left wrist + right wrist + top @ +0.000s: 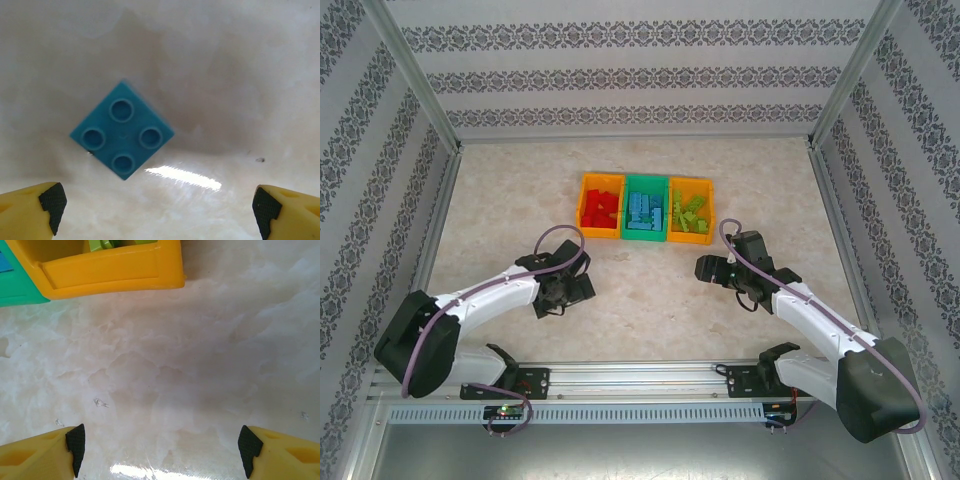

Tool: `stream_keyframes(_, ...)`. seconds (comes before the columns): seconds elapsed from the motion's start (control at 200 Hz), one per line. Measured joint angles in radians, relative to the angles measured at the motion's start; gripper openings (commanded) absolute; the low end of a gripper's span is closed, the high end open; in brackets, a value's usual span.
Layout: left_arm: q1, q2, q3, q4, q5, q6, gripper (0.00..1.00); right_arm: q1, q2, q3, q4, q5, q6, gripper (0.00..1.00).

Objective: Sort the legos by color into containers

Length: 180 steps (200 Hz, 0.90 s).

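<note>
A single light blue lego (122, 131), a square four-stud plate, lies flat on the marble table. My left gripper (160, 210) hovers over it, open wide, with the brick ahead of the fingertips (52, 200) and not between them. From above, the left gripper (572, 292) is at centre-left. The containers stand in a row at the back: an orange bin (586, 205) with red legos (603, 208), a green bin (628, 210) with blue legos (645, 212), and an orange bin (708, 208) with lime legos (690, 215). My right gripper (712, 270) is open and empty over bare table.
In the right wrist view the front corner of the orange bin (110, 270) and a bit of the green bin (15, 292) sit ahead of the right gripper (160, 450). Metal frame rails and patterned walls enclose the table (650, 320) on three sides.
</note>
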Motion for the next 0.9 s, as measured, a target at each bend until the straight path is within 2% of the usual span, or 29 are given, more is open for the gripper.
stream_keyframes(0.12,0.023,0.014,-0.037,0.065,0.031,-0.063,0.90,0.000,0.000,0.000,0.000,0.000,0.000,0.83)
stream_keyframes(0.3,0.048,0.002,-0.050,0.076,0.028,-0.162,0.83,0.000,0.000,0.000,0.001,0.000,-0.001,0.84)
stream_keyframes(0.52,0.063,-0.019,-0.063,0.079,0.013,-0.275,0.79,0.000,0.000,-0.001,0.011,0.000,-0.011,0.85)
stream_keyframes(0.899,0.130,0.012,-0.047,0.058,0.056,-0.335,0.70,-0.001,0.032,-0.002,0.023,-0.004,-0.041,0.86)
